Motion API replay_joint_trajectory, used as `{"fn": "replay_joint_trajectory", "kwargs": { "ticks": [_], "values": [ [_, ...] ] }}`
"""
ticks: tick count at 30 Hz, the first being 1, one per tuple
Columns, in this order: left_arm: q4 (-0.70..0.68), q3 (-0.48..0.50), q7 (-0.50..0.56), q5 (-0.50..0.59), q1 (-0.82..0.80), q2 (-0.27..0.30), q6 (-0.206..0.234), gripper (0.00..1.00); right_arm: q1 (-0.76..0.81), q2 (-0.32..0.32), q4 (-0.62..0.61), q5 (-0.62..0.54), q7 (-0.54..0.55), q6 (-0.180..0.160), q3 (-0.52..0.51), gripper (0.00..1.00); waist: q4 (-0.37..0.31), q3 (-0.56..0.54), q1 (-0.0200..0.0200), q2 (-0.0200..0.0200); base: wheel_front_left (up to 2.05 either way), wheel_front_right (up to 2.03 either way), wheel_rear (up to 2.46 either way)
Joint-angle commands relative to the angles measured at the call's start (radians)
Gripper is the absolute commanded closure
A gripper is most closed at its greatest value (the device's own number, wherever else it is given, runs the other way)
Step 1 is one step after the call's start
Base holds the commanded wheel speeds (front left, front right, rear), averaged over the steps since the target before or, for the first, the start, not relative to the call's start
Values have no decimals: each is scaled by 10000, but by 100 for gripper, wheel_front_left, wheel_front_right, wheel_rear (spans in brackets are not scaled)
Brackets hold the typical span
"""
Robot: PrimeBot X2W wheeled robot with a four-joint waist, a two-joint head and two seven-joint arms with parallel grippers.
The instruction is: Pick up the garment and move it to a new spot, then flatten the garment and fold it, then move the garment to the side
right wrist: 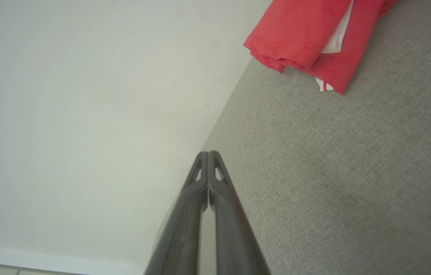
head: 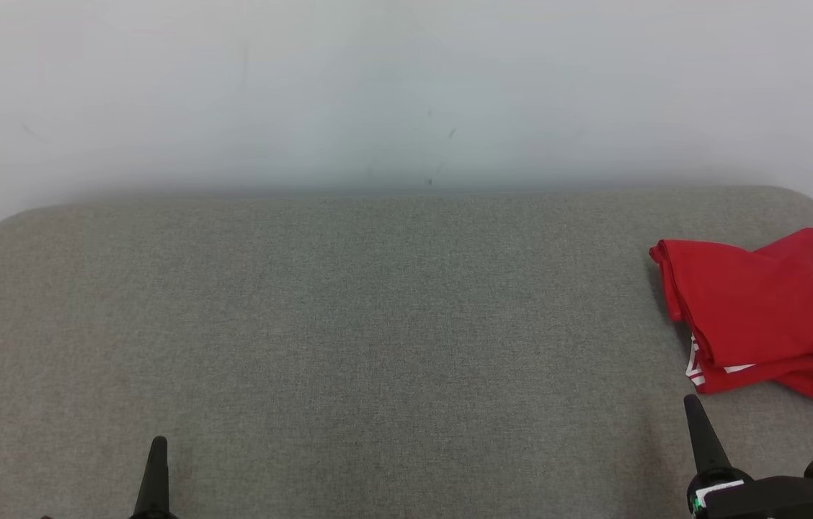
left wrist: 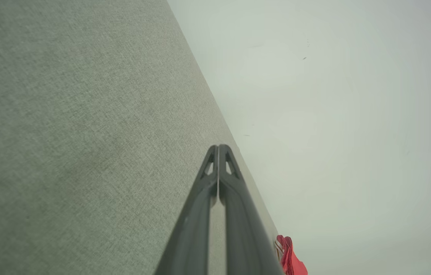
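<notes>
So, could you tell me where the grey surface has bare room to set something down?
The grey surface is bare across its middle and left, from the wall to the left gripper. Only the right edge is crowded: the folded red garment lies there, the right gripper short of it.

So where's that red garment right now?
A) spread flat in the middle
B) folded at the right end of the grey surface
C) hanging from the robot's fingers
B: the red garment lies folded near the right edge of the grey surface, untouched.
</notes>
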Motion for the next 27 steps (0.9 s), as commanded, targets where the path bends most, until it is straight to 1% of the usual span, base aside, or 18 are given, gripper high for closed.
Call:
{"fn": "replay_joint_trajectory", "kwargs": {
  "ticks": [1, 15, 27],
  "values": [
    [-91, 48, 77, -283, -156, 66, -47, 100, -143, -9, -112, 284, 59, -11, -41, 100, 1, 3, 0, -1, 0, 0, 0],
    [-83, 70, 419, -1461, -316, 73, -63, 100, -153, -8, -198, 1648, 250, -13, -202, 100, 3, 30, 0, -1, 0, 0, 0],
    [-73, 86, 667, -2258, -447, 78, -76, 100, -165, -8, -237, 2599, 394, -15, -309, 100, 4, 52, 0, -1, 0, 0, 0]
  ]
}}
